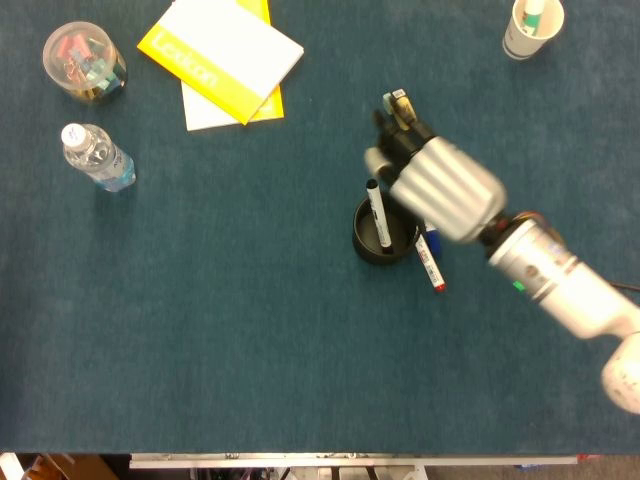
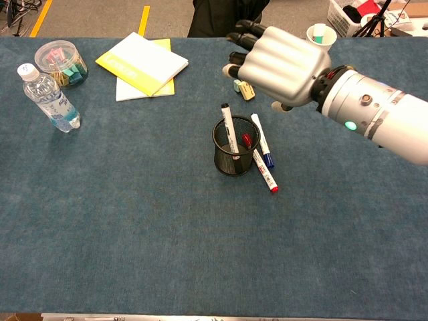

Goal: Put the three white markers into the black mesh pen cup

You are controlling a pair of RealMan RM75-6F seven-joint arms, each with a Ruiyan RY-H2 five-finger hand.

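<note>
- One white marker [image 2: 229,127] with a black cap is seen standing tilted inside the black mesh pen cup [image 2: 234,148], its upper end leaning over the cup's rim; no hand touches it.
- Two more white markers are seen lying on the blue table cover [image 2: 167,234] just right of the cup: the one with a blue cap [image 2: 261,140] and the one with a red cap [image 2: 263,170]. Both lie close against the cup's side.
- The right hand [image 2: 281,63] is held in the air above and to the right of the cup, with nothing in it and its dark fingers [image 2: 242,40] stretched out and apart.
- The left hand is not shown in either view.
- A small eraser [image 2: 246,89] is seen on the cover under the right hand's fingers.
- Further off, a yellow notebook [image 2: 142,63], a water bottle [image 2: 48,98], a clear jar of clips [image 2: 60,62] and a paper cup [image 2: 319,35] are seen on the table.
</note>
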